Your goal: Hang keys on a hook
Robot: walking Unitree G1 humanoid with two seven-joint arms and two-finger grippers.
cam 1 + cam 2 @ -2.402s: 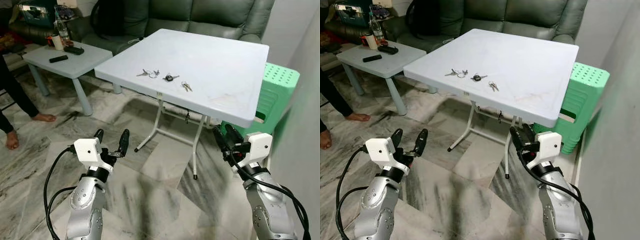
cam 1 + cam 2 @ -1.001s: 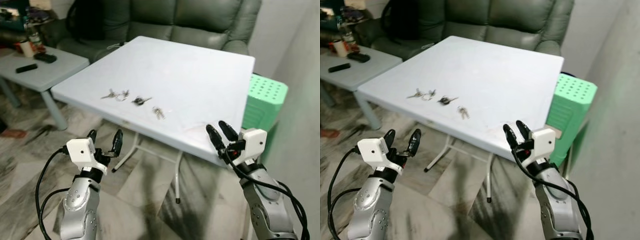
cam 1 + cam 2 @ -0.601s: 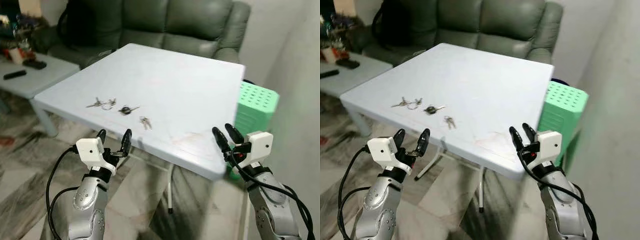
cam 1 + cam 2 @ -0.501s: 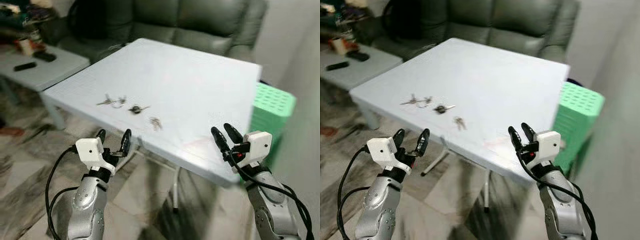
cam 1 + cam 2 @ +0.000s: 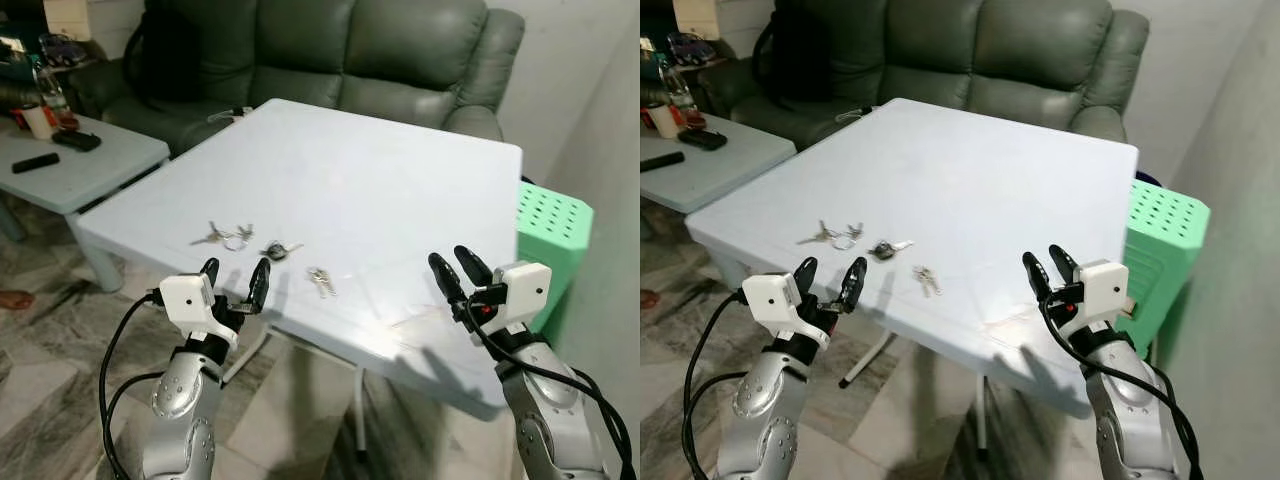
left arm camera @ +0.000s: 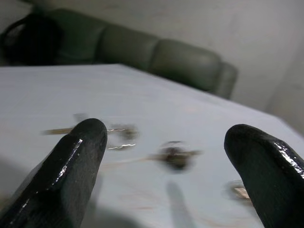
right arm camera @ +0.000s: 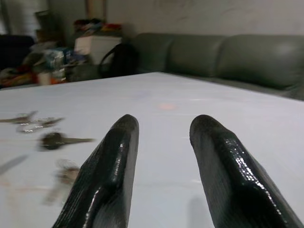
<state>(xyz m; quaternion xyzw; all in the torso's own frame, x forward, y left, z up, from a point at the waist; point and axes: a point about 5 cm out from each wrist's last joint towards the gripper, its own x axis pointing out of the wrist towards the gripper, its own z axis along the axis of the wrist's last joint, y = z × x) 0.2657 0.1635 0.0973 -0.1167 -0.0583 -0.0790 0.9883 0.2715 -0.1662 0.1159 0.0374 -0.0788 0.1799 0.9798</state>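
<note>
Two silver metal arms, jointed in rounded segments with small dark screw holes along the forearms. Left gripper [image 5: 235, 277]: two long black fingers, glossy, rounded tips, mounted on a white boxy wrist housing. Right gripper [image 5: 457, 269]: same build, white housing with a small dark port on its side, red detail near the finger base. Black cables loop loosely from each wrist back along the arm.

Key sets on white folding table [image 5: 400, 190]: three — bunch with ring [image 5: 226, 236], black-headed key [image 5: 279, 249], small pair [image 5: 320, 281]. Tables: two, counting low side table [image 5: 95, 160]. Sofa [image 5: 330, 50]: one. Green stool [image 5: 553, 225]: one. Grippers: two.
</note>
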